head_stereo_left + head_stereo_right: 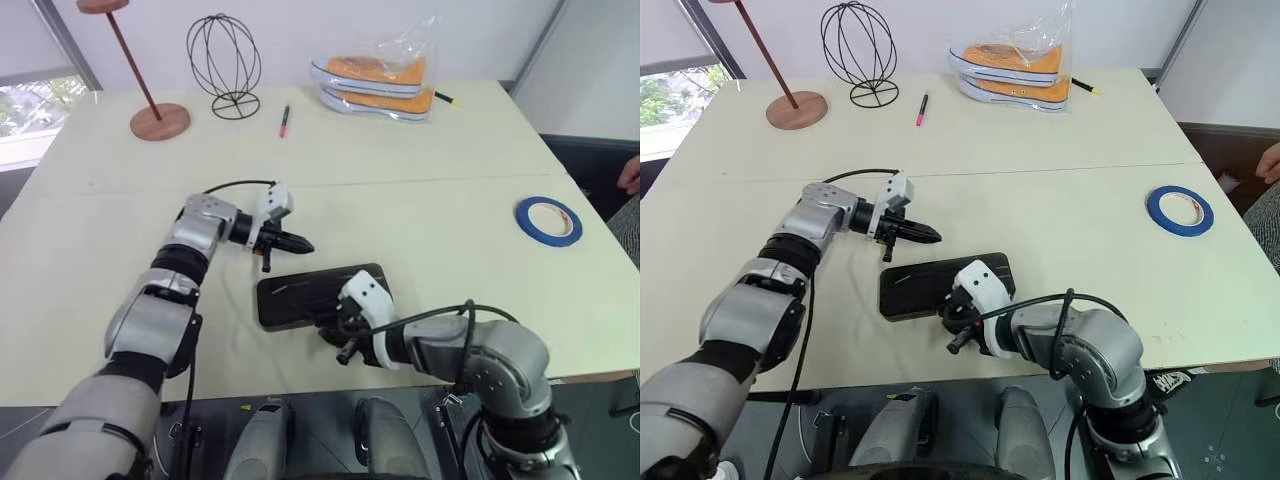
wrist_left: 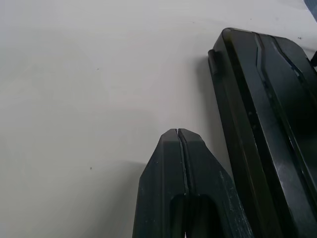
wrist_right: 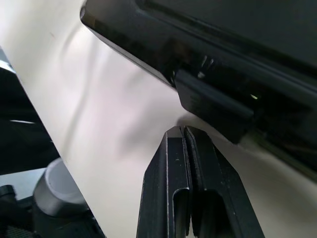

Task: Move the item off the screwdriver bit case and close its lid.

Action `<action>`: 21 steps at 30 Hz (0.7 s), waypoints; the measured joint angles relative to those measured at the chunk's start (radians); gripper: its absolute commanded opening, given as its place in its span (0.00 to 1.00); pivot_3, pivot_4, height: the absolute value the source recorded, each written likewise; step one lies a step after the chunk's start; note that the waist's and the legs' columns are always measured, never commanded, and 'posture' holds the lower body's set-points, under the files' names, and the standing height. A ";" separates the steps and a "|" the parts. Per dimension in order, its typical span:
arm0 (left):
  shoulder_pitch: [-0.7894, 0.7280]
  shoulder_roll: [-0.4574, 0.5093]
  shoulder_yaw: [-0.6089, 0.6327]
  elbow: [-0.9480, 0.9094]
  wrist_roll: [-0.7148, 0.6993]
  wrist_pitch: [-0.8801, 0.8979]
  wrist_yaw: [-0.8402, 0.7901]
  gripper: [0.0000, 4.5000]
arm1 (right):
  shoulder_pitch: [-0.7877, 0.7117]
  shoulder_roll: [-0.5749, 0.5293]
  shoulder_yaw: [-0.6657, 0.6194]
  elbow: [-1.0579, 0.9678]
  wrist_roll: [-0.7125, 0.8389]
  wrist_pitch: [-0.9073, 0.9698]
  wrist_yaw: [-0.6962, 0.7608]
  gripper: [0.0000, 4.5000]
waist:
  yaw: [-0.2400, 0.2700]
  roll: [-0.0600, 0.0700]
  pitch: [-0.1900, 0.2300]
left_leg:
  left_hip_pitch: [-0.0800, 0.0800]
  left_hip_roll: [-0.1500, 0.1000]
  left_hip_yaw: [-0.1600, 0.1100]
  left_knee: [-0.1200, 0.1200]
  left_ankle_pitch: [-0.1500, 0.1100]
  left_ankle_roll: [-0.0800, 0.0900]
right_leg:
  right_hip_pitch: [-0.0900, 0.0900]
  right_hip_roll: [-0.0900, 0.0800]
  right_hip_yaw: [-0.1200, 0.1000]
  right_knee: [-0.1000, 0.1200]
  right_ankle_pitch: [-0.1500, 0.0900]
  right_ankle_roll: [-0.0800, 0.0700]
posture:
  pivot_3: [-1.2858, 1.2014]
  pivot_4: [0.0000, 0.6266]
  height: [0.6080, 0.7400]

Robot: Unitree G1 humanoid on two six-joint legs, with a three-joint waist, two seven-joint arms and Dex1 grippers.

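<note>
Nearby, case at table's front edge

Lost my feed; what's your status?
Both end effectors, left and right, shut, empty. Case lid down. Tape off, on table. Nothing obstructing.

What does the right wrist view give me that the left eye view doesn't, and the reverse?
Right wrist view alone: the case's black latch tab close up, just ahead of the shut right gripper.
Left eye view alone: the blue tape roll lying on the table far from the case, and the shut left gripper.
Both: the closed screwdriver bit case.
</note>
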 measured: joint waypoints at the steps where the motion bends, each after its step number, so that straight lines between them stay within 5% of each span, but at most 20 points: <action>1: 0.000 -0.005 0.000 0.004 0.001 -0.007 -0.001 0.00 | 0.006 0.004 -0.001 -0.009 -0.004 0.004 -0.006 0.02 | 0.000 0.000 0.000 | 0.000 0.000 0.000 0.000 0.000 0.000 | 0.000 0.000 0.000 0.000 0.000 0.000 | 0.52 0.24 1.00; 13: 0.077 -0.036 -0.030 -0.049 0.041 -0.055 -0.074 0.00 | 0.014 0.033 0.023 -0.041 -0.050 0.010 -0.049 0.02 | -0.002 0.000 0.000 | 0.000 0.000 0.000 0.001 0.000 0.000 | 0.000 0.000 0.000 0.001 0.000 0.000 | 0.52 0.24 1.00; 21: 0.114 -0.019 -0.038 -0.135 0.058 -0.079 -0.059 0.00 | 0.010 0.002 0.155 0.000 -0.125 -0.142 -0.064 0.02 | -0.010 0.000 -0.002 | 0.003 0.001 0.000 0.000 0.000 0.000 | 0.001 0.002 0.002 0.003 0.000 0.000 | 0.52 0.24 1.00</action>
